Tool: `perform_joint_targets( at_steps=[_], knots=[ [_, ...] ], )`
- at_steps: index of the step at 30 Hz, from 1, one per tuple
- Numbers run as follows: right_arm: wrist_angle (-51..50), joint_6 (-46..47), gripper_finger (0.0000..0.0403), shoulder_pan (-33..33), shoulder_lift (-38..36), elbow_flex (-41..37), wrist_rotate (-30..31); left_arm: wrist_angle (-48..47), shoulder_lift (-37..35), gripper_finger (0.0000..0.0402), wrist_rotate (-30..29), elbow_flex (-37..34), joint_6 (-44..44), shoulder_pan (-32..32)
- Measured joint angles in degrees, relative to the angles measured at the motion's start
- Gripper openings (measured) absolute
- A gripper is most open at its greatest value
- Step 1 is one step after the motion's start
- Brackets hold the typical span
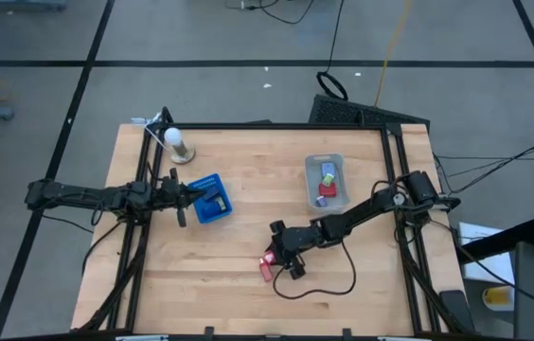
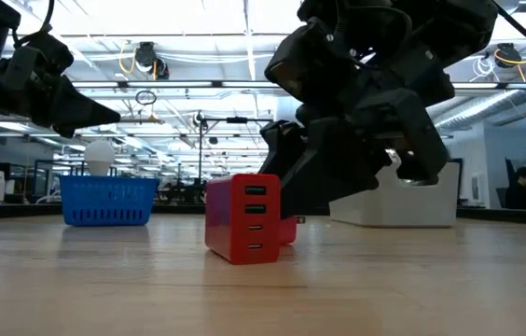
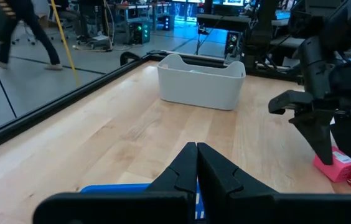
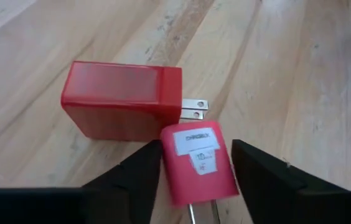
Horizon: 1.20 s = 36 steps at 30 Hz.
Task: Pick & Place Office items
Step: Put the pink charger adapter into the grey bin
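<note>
In the high view, the right gripper is seen lowered over two red chargers at about 6 o'clock from the table's middle, while the left gripper is held at the 9 o'clock edge of the blue basket; a white bin holding small coloured items lies toward 2 o'clock, and a white bulb on a stand is set near the 11 o'clock corner. In the low view, a red multi-port charger is seen standing upright on the wood with four ports facing the camera, the right gripper's dark bulk looming just behind it at 2 o'clock; the blue basket is placed far off at 9 o'clock and the white bin at 3 o'clock. In the left wrist view, the left gripper's fingers are seen pressed together over the basket's blue rim, nothing being held between them. In the right wrist view, the right gripper's fingers are spread apart on either side of a small labelled red charger, without being closed on it; its end lies just beside the prongs of the larger red charger.
</note>
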Motion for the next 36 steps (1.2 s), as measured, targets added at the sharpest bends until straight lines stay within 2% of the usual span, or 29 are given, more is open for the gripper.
perform_joint_targets(
  at_steps=[5,13,16,21,26,33,36],
  knots=[
    [-1.3,2.8,0.0136,-0.3,-0.2,0.0,-1.2,0.0,0.0,0.001,0.0,0.0,-0.1,0.0],
    [0.7,7.0,0.0136,-0.6,-0.5,-0.1,-0.9,-0.1,0.0,0.001,0.0,0.0,-0.5,0.0],
    [2.0,8.2,0.0136,-0.7,-3.1,-0.2,1.6,-0.1,0.0,0.001,0.0,0.0,-0.8,0.0],
    [-1.1,6.7,0.0136,-0.6,-11.5,-0.4,5.9,-0.2,0.0,0.001,0.0,0.0,-0.9,0.0],
    [4.1,7.0,0.0136,-1.0,-22.5,-4.5,6.2,-0.2,0.0,0.001,0.0,0.0,-0.5,0.0],
    [12.8,8.6,0.0136,-3.5,-39.8,-19.9,7.3,-0.2,0.0,0.001,0.0,0.0,-0.5,0.0],
    [17.1,10.3,0.0136,-4.4,-46.4,-28.4,10.5,-0.2,0.0,0.001,0.0,0.0,-0.5,0.0]
  ],
)
